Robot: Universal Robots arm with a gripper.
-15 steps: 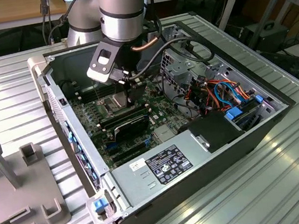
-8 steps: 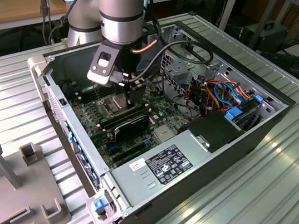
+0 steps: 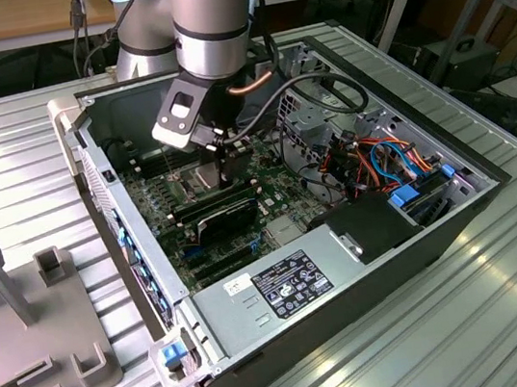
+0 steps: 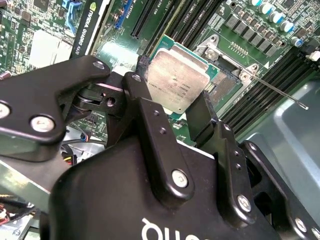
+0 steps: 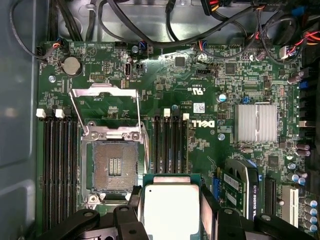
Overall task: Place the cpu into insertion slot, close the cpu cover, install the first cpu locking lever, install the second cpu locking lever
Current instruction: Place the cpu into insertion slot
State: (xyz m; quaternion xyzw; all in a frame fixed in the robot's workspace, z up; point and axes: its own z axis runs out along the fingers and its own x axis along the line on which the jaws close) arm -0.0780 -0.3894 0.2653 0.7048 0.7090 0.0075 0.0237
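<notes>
My gripper [image 4: 172, 89] is shut on the cpu [image 4: 178, 80], a flat square chip with a dull silver top, one black finger on each of two opposite edges. In the first wrist view the cpu [image 5: 171, 206] hangs beside the insertion slot [image 5: 115, 165], a dark square socket with its contact field bare. The cpu cover [image 5: 106, 111] stands swung up from its hinge, and the thin wire locking levers [image 5: 77, 112] are raised. In the exterior view my gripper [image 3: 218, 158] reaches down into the open computer case [image 3: 283, 292], just above the motherboard.
Long black memory slots [image 5: 59, 170] run on both sides of the socket. A graphics card [image 5: 240, 187] and a finned silver heatsink [image 5: 256, 122] lie close by. Cable bundles [image 3: 385, 160] and the case walls hem in the arm. A grey fixture [image 3: 24, 316] stands outside the case.
</notes>
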